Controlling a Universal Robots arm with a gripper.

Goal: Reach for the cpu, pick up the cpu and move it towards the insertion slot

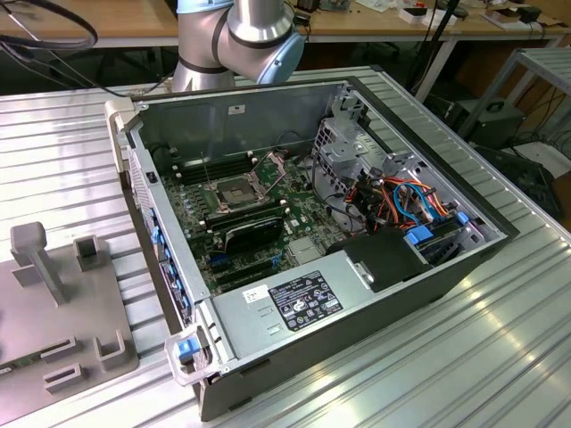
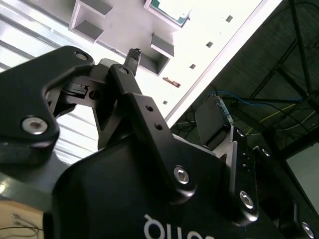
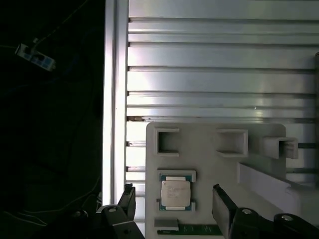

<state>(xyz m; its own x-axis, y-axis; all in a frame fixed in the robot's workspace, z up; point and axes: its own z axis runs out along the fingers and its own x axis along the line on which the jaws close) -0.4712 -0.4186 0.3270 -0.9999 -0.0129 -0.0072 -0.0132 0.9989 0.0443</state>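
**Open hand poised over the cpu**

In the first wrist view the hand [image 3: 173,192] is released, its two dark fingers [image 3: 222,203] spread wide with the cpu [image 3: 174,193] lying between them. The cpu is a silver square resting flat in a green-cornered seat on a grey tray [image 3: 199,134]. Neither finger touches it. Beyond the fingertips the tray carries three square pockets, and past those runs the ribbed metal table [image 3: 199,64].

In the second wrist view one fingertip [image 2: 133,56] points toward the tray [image 2: 119,25], with the cpu [image 2: 169,9] ahead of it and clearly apart.

In the exterior view the slot [image 1: 234,190] sits on the green board inside the open case [image 1: 241,107]: a silver frame around a dark centre, with nothing in it. The case lies on the table [image 1: 500,357], and the tray [image 1: 89,308] is beside it, toward the exterior view's left.
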